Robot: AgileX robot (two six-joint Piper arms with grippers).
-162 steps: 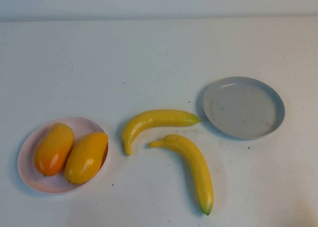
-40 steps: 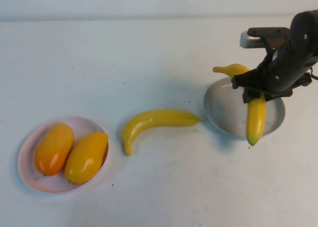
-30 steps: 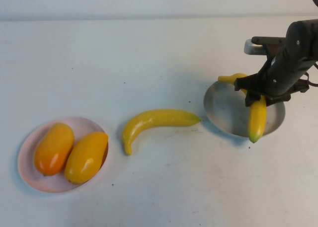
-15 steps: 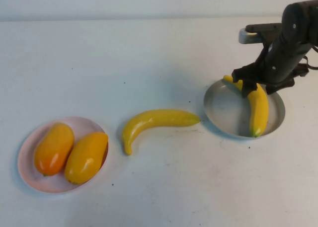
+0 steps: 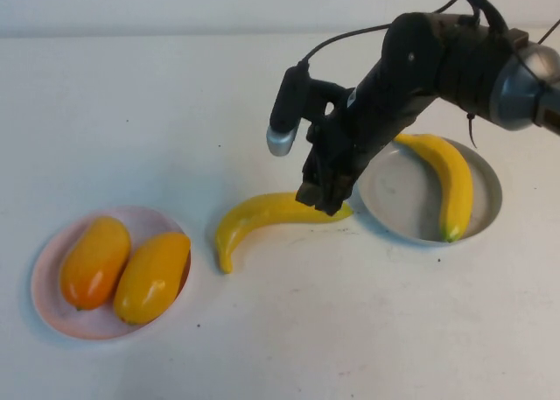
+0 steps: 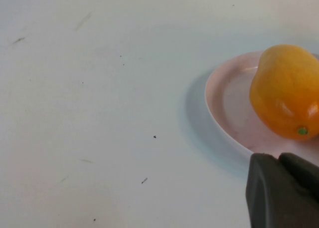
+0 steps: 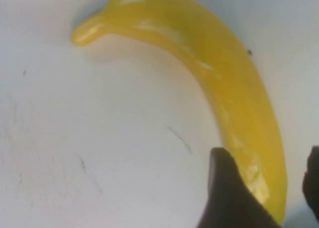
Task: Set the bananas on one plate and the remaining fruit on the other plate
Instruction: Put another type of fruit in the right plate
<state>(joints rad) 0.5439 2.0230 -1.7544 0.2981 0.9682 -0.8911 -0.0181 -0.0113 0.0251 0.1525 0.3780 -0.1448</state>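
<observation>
One banana (image 5: 455, 177) lies in the grey plate (image 5: 398, 194) at the right. The second banana (image 5: 262, 214) lies on the table between the plates. My right gripper (image 5: 321, 199) hangs low over its right end. In the right wrist view that gripper (image 7: 266, 158) is open, with its fingers on either side of the banana (image 7: 224, 78) and a gap showing on one side. Two orange-yellow fruits (image 5: 94, 262) (image 5: 152, 276) rest side by side on the pink plate (image 5: 39, 269). My left gripper (image 6: 279, 157) is shut and empty beside the pink plate (image 6: 229, 108) and one fruit (image 6: 286, 91); it does not show in the high view.
The white table (image 5: 175, 111) stretches around the plates, with a pale wall (image 5: 175, 6) along its far edge. My right arm (image 5: 437, 59) reaches in from the upper right across the grey plate's far side.
My right gripper let go of the first banana, which now lies in the grey plate. The arm swung left and down over the second banana's right end.
</observation>
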